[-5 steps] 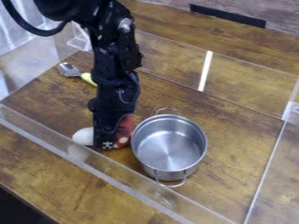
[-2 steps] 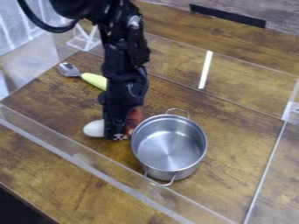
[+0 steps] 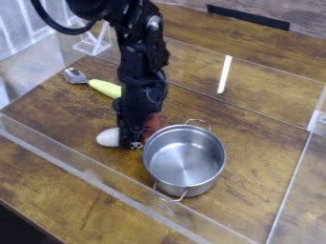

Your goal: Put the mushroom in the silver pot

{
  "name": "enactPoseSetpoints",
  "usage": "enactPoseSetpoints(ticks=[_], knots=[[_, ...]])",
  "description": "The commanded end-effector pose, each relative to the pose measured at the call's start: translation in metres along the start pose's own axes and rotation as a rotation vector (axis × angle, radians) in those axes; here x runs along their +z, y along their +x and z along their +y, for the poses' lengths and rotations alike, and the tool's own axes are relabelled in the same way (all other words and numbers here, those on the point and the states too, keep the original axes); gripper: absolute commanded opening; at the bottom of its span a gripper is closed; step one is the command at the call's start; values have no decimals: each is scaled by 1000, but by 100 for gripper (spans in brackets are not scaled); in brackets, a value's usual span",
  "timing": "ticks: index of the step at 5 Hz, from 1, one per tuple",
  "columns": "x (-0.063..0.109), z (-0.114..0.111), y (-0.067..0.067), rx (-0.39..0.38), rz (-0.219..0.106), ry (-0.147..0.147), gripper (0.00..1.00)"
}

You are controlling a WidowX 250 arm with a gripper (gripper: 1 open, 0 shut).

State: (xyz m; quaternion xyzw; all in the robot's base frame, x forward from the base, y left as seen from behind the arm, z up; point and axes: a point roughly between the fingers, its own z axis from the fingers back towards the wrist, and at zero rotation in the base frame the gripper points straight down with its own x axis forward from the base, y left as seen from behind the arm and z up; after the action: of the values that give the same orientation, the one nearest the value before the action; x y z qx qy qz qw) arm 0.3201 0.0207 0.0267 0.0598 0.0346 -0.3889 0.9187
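The mushroom (image 3: 110,139) lies low over the wooden table, its cream-white stem sticking out to the left and its reddish-brown cap (image 3: 151,123) showing to the right of the fingers. My gripper (image 3: 132,139) points straight down and is shut on the mushroom's middle. The silver pot (image 3: 152,158) stands upright and empty just to the right of the gripper, its rim nearly touching the mushroom's cap. The black arm rises from the gripper toward the top left and hides part of the mushroom.
A slim yellow-green object (image 3: 105,89) lies behind the arm at the left, next to a small metal piece (image 3: 72,73). Clear acrylic walls (image 3: 76,162) fence the wooden table at front, left and right. A white strip (image 3: 224,76) lies further back.
The gripper has slid a little to the right, toward the pot, and the mushroom has moved with it. The pot has stayed where it was.
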Motion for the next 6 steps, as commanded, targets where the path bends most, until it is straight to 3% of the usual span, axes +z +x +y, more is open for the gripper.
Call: enactPoseSetpoints(ticks=[1, 2, 4, 5, 6], knots=[[15, 4, -10, 49, -27, 31, 0], [18, 2, -17, 105, -22, 23, 0], [44, -20, 5, 91, -44, 104, 0], [71, -24, 15, 139, -38, 146, 0], [88, -32, 26, 168, -42, 170, 0]])
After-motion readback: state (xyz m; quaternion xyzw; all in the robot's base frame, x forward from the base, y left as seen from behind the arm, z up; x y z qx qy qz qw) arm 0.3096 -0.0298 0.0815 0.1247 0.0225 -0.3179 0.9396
